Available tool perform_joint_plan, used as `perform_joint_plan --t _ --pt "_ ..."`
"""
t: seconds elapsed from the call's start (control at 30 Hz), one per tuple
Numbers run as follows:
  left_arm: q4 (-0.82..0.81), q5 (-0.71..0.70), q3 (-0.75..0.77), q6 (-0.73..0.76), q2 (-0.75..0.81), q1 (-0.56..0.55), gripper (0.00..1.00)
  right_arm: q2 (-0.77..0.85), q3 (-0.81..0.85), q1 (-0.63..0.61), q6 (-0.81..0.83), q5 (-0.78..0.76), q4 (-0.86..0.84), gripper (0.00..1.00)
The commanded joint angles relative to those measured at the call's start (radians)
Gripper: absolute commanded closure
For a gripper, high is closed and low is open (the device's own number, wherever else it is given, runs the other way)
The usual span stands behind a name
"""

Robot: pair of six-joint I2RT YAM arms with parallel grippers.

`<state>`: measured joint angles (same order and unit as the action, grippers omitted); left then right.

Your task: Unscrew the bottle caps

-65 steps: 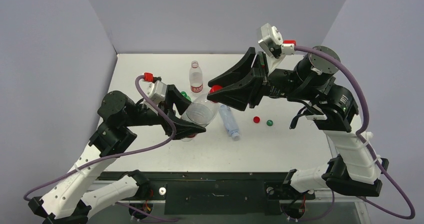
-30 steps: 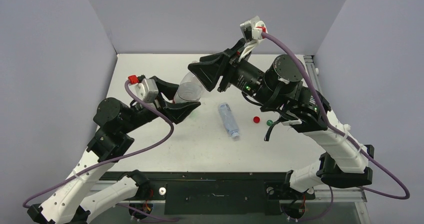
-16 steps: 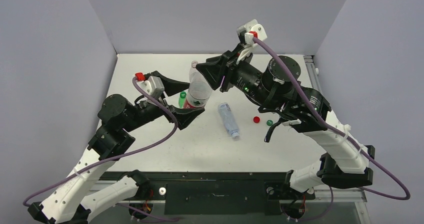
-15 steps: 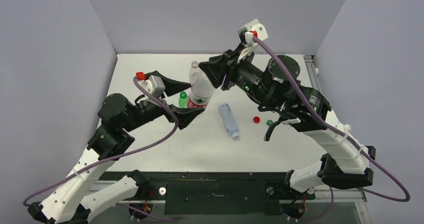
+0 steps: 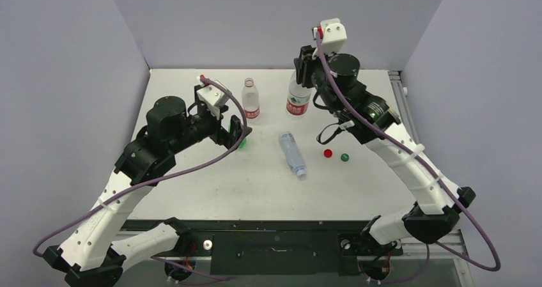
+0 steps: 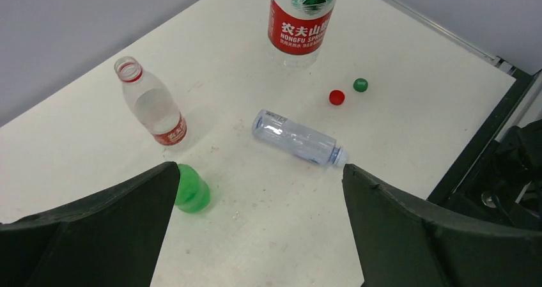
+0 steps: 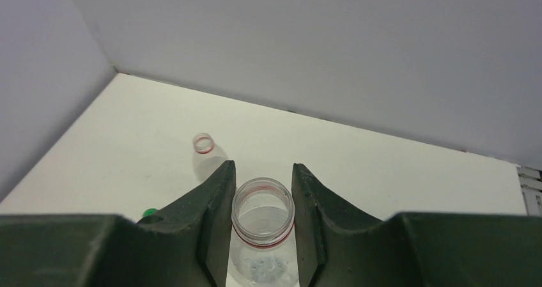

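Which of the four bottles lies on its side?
The unlabelled pale-blue bottle; the small red-labelled bottle, the large red-labelled bottle and the green bottle stand upright.

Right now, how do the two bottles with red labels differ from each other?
The big red-label bottle is wider and taller than the small red-label bottle. The right end effector grips the big one's neck; the small one stands free. Both are upright and uncapped.

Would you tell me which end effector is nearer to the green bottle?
Left. The left end effector hangs open beside the green bottle; the right end effector grips the larger red-label bottle farther back.
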<state>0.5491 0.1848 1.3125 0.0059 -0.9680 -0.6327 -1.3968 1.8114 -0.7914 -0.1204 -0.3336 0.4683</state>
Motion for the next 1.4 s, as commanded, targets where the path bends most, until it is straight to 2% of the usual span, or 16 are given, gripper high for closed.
perform_joint_plan --t 0.0,0.17,0.27,0.47,0.63,0.93,1.2,1.27,1.37 --pt "0.113 -0.05 0.089 0.03 -0.006 0.032 0.03 -0.075 -0.108 0.109 -0.001 -0.005 -0.199 1.0" --pt "0.123 -0.059 0.086 0.034 0.026 0.042 0.03 -0.186 -0.147 0.177 -0.033 0.017 -0.309 1.0" --pt "0.151 -0.08 0.101 0.034 0.027 0.047 0.03 -0.256 -0.181 0.183 -0.031 0.004 -0.367 1.0" --pt "0.168 -0.098 0.093 0.047 0.077 0.053 0.03 -0.326 -0.307 0.186 -0.04 -0.038 -0.607 1.0" --pt "0.18 -0.085 0.078 0.07 0.108 0.053 0.03 -0.398 -0.335 0.189 -0.046 -0.073 -0.736 1.0" --pt "0.238 -0.045 0.119 0.065 0.084 0.053 0.03 -0.486 -0.329 0.197 -0.076 -0.113 -0.728 1.0" --pt "0.239 -0.023 0.139 0.059 0.071 0.053 0.03 -0.475 -0.411 0.196 -0.071 -0.137 -0.761 1.0" --pt "0.238 -0.022 0.139 0.06 0.07 0.053 0.03 -0.467 -0.418 0.195 -0.066 -0.142 -0.76 0.93" --pt "0.232 -0.015 0.142 0.061 0.07 0.054 0.03 -0.456 -0.421 0.196 -0.064 -0.142 -0.749 0.68"
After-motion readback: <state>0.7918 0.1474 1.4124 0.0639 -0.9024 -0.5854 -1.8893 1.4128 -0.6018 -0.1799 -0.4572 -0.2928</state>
